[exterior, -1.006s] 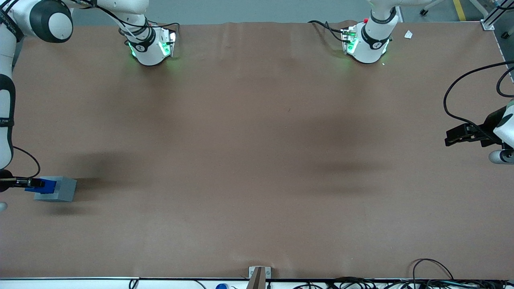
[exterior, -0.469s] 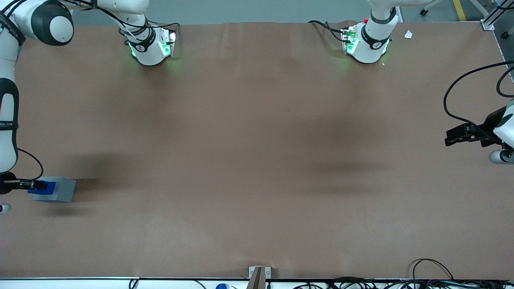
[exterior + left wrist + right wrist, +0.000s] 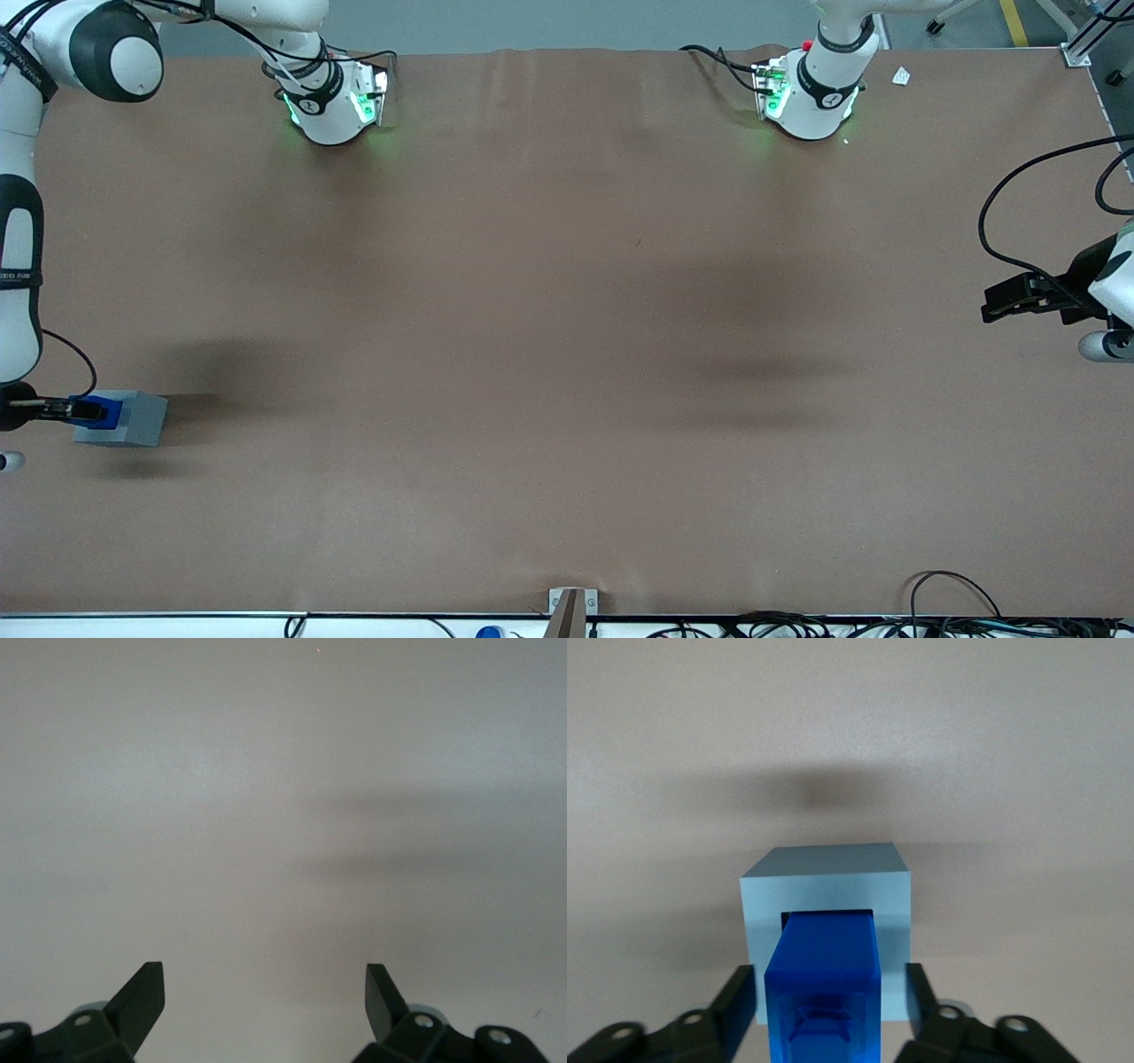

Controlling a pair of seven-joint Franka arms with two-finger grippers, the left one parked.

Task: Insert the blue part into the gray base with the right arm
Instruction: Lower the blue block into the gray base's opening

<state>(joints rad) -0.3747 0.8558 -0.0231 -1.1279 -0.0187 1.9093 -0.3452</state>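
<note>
The blue part (image 3: 824, 979) stands with its lower end inside the square recess of the gray base (image 3: 824, 873). My right gripper (image 3: 829, 976) is around the blue part's upper end, open, with a gap between each of the fingers (image 3: 740, 997) and the blue sides. In the front view the gray base (image 3: 137, 420) sits at the working arm's end of the table, with the blue part (image 3: 108, 413) on it and the gripper (image 3: 89, 410) at it.
The brown table edge (image 3: 354, 611) runs nearest the front camera. A small bracket (image 3: 571, 602) sits on that edge. The working arm's base (image 3: 332, 106) stands farthest from the camera. Cables (image 3: 957, 585) lie toward the parked arm's end.
The blue part has sunk lower into the gray base and shows less of itself. The gripper has come down with it, and the arm's elbow shifted slightly.
</note>
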